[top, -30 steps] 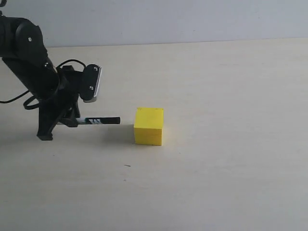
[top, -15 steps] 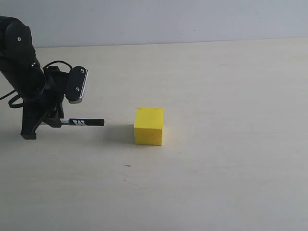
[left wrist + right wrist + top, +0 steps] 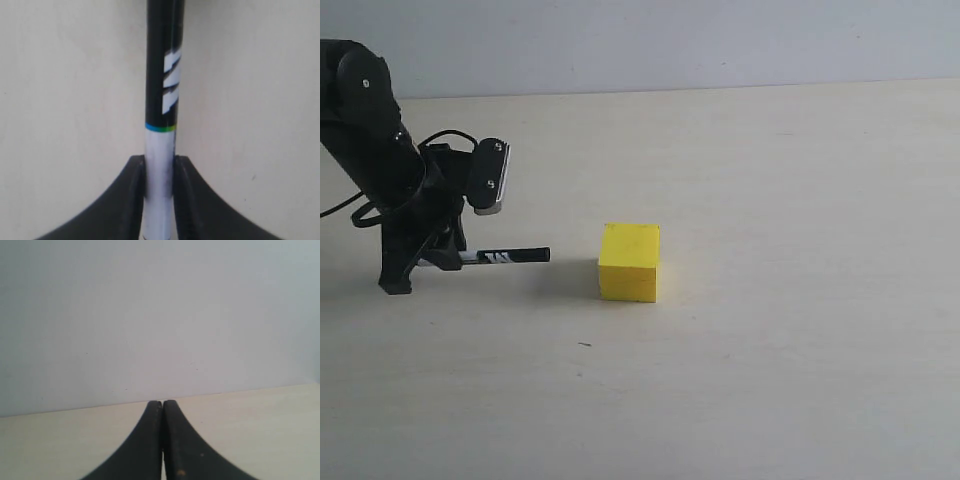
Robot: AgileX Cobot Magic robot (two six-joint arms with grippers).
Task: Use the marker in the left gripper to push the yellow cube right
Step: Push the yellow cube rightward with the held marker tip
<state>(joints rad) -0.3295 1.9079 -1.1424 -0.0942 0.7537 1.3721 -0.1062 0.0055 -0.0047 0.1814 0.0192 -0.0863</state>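
Observation:
The yellow cube (image 3: 628,262) sits on the pale table (image 3: 770,350), a little left of the middle. My left gripper (image 3: 433,258) hangs low at the far left, shut on the marker (image 3: 505,256). The pen lies level, black lettered end pointing at the cube's left face, with a gap of about a cube's width between them. In the left wrist view the fingers (image 3: 134,172) clamp the marker's (image 3: 162,100) white barrel, and the cube is out of view there. My right gripper (image 3: 162,405) is shut on nothing, facing a grey wall.
A grey-edged camera block (image 3: 490,177) and black cables (image 3: 365,212) sit on the left arm. A small dark speck (image 3: 584,345) marks the table in front of the cube. The grey wall (image 3: 720,40) runs along the table's far edge.
The left gripper with the marker drew back to the left, away from the cube, then came a little way back to the right. The cube has not moved.

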